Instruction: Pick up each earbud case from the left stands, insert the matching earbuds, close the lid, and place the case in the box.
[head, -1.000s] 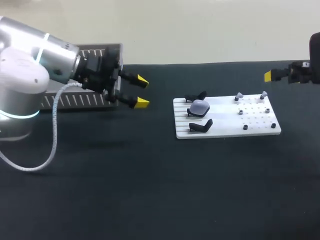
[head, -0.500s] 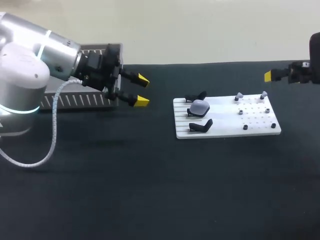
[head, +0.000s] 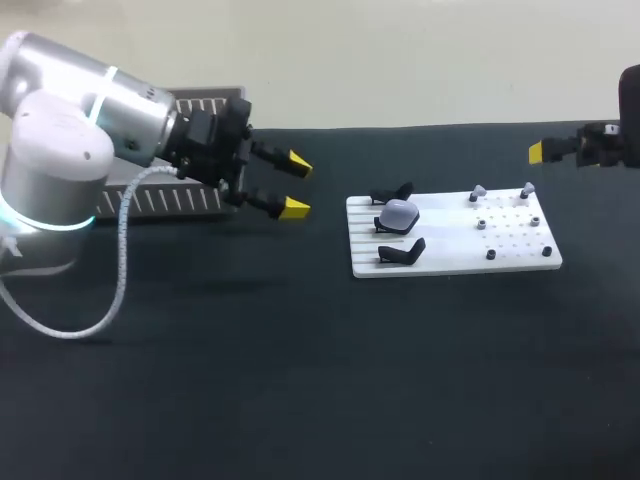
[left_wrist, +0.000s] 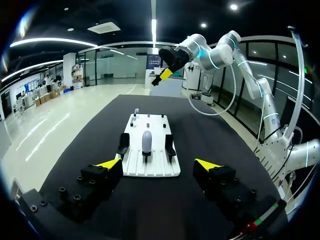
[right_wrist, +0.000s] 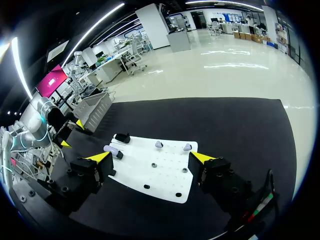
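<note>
So the left pincer (head: 297, 186) was hanging over the dark counter (head: 300, 400), roughly between the grey ribbed box (head: 170, 200) at the far left and the white board (head: 520, 258) in the middle. Its fingers were spread wide with nothing between them, and the yellow tips pointed toward the board. From the left wrist view, the same pincer (left_wrist: 157, 164) was lined up with the near edge of the board (left_wrist: 134, 169) but wasn't touching it.

The earbud case (head: 399, 212), a rounded pale grey thing, sat on the middle stand at the left end of the board, with a black stand behind it (head: 392, 192) and another in front (head: 402, 252). The left wrist view showed the case (left_wrist: 146, 141) upright between those two. I couldn't tell whether its lid was open.

Two small greyish earbuds (head: 478, 190) (head: 526, 189) perched on pegs along the far right edge of the board, well apart from the case.

The right pincer (head: 540, 152) was way over at the right edge, off past the board's far corner. Its own wrist view showed that pincer (right_wrist: 150, 157) spread wide and gripping nothing. The board (right_wrist: 160, 177) lay ahead of it, with the earbuds (right_wrist: 158, 144) (right_wrist: 187, 147) and the case (right_wrist: 111, 148) further out.

A white cable (head: 110, 290) looped down from the left arm.
</note>
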